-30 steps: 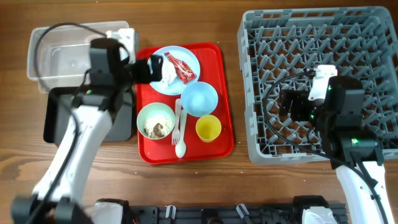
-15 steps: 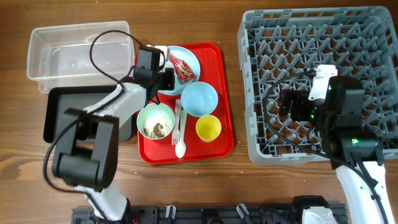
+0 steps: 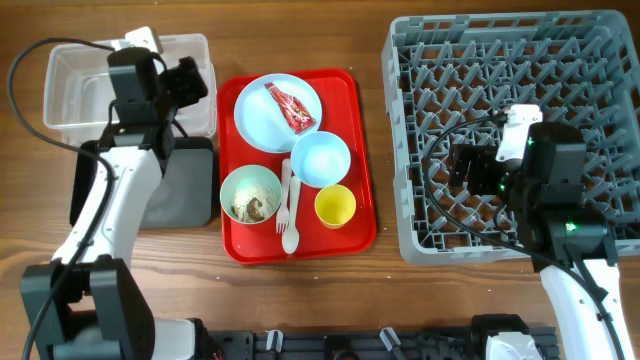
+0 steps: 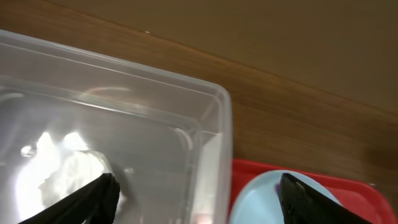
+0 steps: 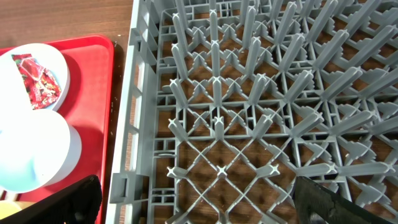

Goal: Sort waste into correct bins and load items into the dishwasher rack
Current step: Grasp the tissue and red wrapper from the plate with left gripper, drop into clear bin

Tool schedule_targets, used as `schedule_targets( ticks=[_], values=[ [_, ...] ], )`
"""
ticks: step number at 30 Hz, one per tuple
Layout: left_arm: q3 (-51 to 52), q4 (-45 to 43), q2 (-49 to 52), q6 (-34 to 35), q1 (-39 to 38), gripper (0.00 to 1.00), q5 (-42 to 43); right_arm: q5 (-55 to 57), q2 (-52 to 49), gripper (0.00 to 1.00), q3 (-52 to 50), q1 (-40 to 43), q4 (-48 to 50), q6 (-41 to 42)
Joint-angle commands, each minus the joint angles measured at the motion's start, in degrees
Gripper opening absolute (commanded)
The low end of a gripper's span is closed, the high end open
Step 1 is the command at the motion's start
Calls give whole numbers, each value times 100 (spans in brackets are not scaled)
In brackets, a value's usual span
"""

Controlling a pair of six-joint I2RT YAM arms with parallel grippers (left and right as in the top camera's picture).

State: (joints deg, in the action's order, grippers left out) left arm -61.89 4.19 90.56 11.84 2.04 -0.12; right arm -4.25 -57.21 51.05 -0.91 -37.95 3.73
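My left gripper [image 3: 195,80] [image 4: 199,208] is open over the right end of the clear tub [image 3: 70,90] [image 4: 155,106]. A crumpled white tissue [image 4: 65,168] lies inside the tub by the left finger. The red wrapper [image 3: 291,107] lies on the light-blue plate [image 3: 262,125]. The light-blue bowl [image 3: 320,158], the pale-green bowl [image 3: 232,185] with food scraps [image 3: 252,207], the yellow cup [image 3: 334,206], the white fork [image 3: 283,195] and the spoon [image 3: 291,232] stand in front of the plate. My right gripper [image 3: 465,170] [image 5: 202,199] is open and empty above the grey rack [image 3: 500,50] [image 5: 261,93].
The dishes all stand on a flat red serving tray [image 3: 355,130]. The black tray [image 3: 180,190] lies in front of the tub, partly under my left arm. Cables run over the tub and the rack.
My left gripper has moved from the plate to over the clear tub and opened. The tissue has gone from the plate and lies in the tub. The right arm has not moved.
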Motion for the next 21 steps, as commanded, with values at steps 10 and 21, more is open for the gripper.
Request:
schedule_targets(
  ticks=[10,21],
  values=[
    [-660,-258,2527,1460,-2011,85,247,-13,-2,100,125,17,-28,-61],
    [-660,-678,2870,1456,-2142,4,-37,-33,-2,100,125,17,-28,-59]
  ],
)
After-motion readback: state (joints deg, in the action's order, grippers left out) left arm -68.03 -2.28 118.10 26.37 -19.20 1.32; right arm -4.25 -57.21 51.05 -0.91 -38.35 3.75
